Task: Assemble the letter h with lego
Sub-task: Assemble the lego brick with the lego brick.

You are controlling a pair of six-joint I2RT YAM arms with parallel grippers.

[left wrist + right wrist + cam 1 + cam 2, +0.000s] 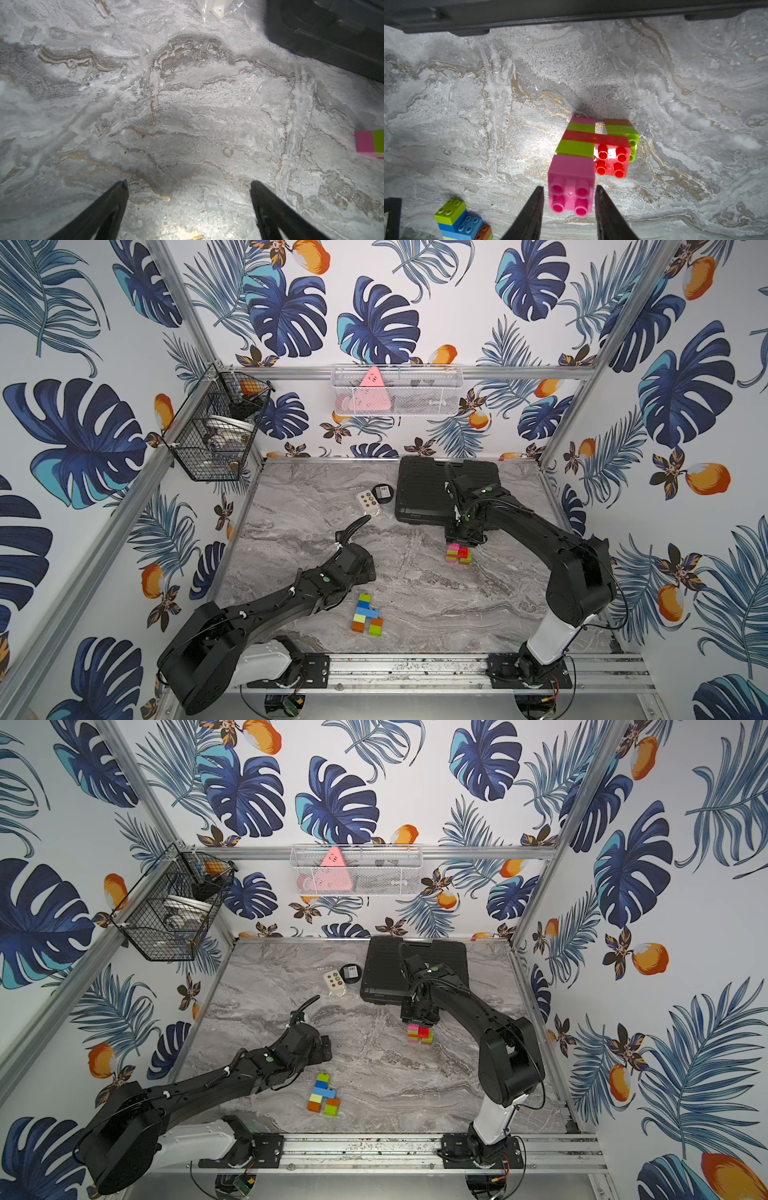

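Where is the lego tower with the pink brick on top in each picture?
Top view: lego tower mid-table, right of centre, before the black case.
Top view: same spot, case behind.
Left wrist: only its pink-green edge at the picture's right border; case upper right.
Right wrist: picture's lower middle, pink top between the right tool tips; case along the top.
Shared landmark: the black case.

Top views evenly bright; wrist views: lamp glare on table [187,224], blurred edges
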